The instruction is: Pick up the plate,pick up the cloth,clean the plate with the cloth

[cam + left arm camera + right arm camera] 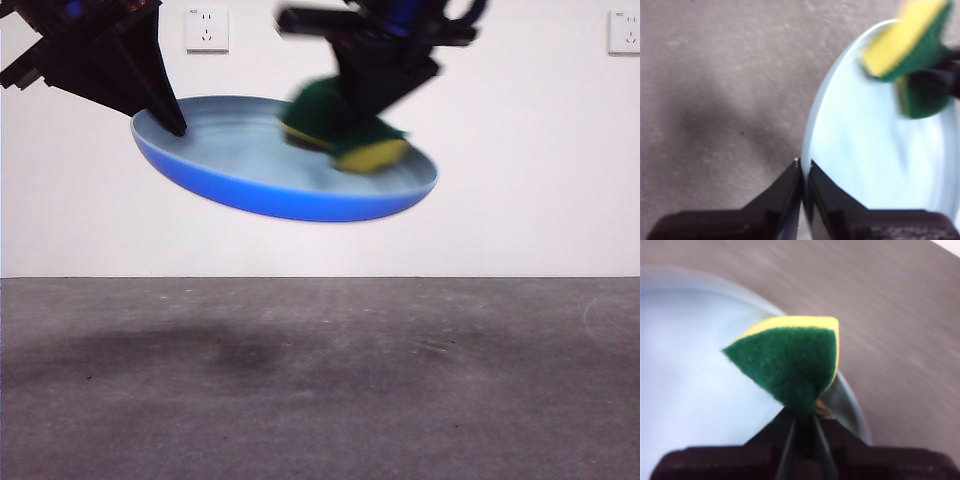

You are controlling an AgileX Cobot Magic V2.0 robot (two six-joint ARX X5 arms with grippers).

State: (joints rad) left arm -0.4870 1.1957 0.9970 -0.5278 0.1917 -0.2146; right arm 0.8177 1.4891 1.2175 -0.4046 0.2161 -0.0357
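The left hand pinches the plate rim, holding it aloft and tilted so the right hand, clamping the folded sponge, can scrub its face.

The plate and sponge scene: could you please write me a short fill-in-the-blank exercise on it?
1. The left gripper pinches the plate by its ____.
2. The right gripper holds the ____ by its green side.
3. The plate hangs ____ the table, touching nothing below.
4. The sponge is yellow and ____.

Missing words: rim; sponge; above; green
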